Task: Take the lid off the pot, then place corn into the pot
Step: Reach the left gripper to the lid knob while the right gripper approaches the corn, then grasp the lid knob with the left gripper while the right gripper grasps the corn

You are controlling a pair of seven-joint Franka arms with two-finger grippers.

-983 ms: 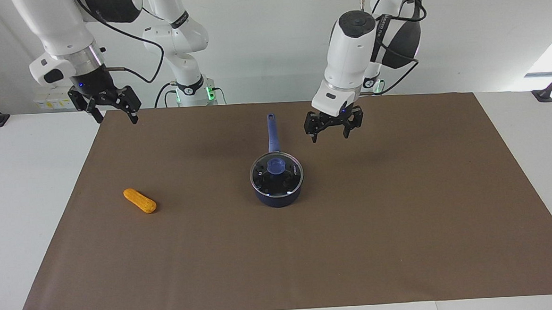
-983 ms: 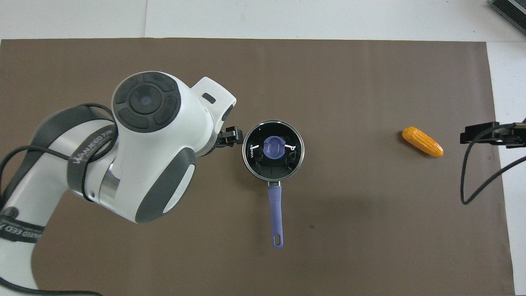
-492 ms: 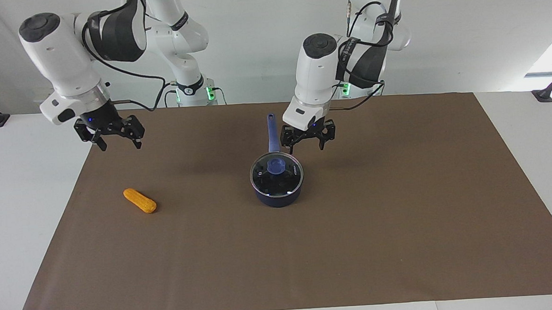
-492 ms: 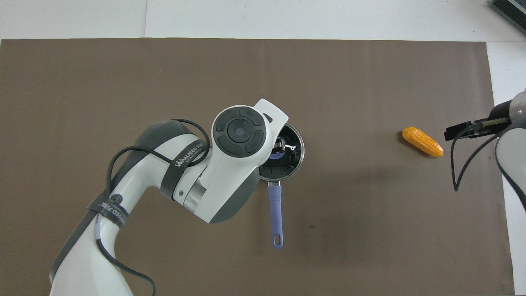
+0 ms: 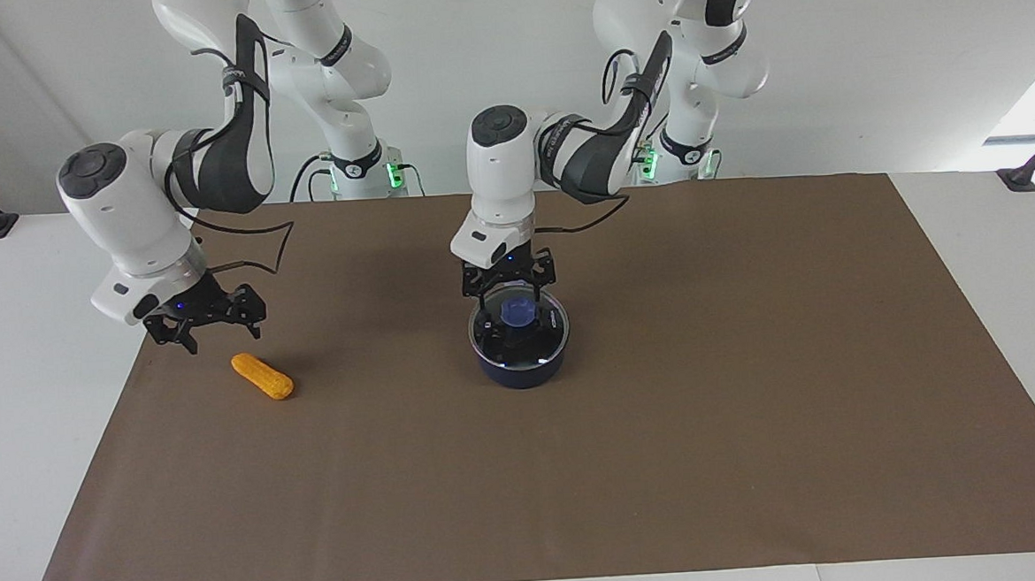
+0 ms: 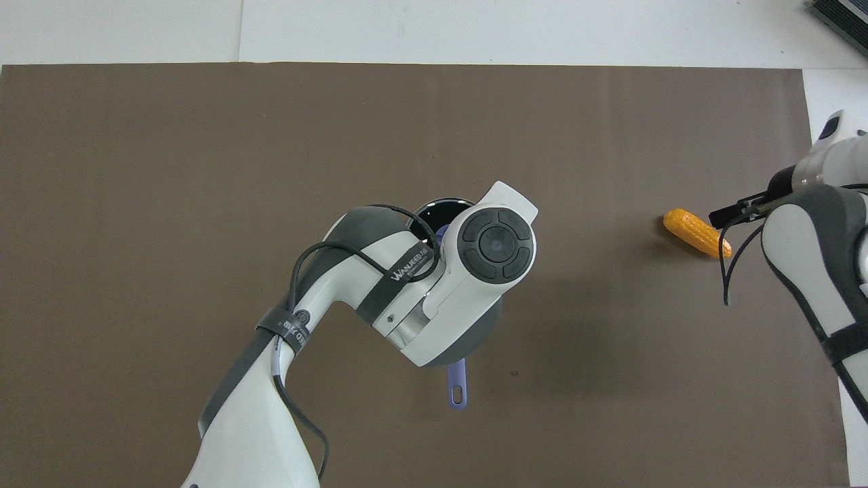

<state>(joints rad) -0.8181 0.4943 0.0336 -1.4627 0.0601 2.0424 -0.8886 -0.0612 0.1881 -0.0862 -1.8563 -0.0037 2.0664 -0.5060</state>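
Note:
The navy pot point(image 5: 522, 372) stands mid-mat with the glass lid point(image 5: 542, 335) on it, blue knob point(image 5: 517, 311) at the centre. My left gripper point(image 5: 511, 294) is open and low over the lid, its fingers on either side just above the knob, not closed on it. In the overhead view the left arm hides most of the pot; only a piece of rim point(image 6: 444, 203) and the handle's end point(image 6: 458, 392) show. The corn point(image 5: 261, 376) lies on the mat toward the right arm's end and also shows in the overhead view point(image 6: 697, 232). My right gripper point(image 5: 206, 323) is open, low over the mat's edge beside the corn.
A brown mat point(image 5: 754, 402) covers most of the white table point(image 5: 45, 395). Nothing else lies on it. The pot's handle points toward the robots.
The left gripper moved across and down from beside the pot to just over the lid's knob. The right gripper came down and toward the corn. Pot, lid and corn have not moved.

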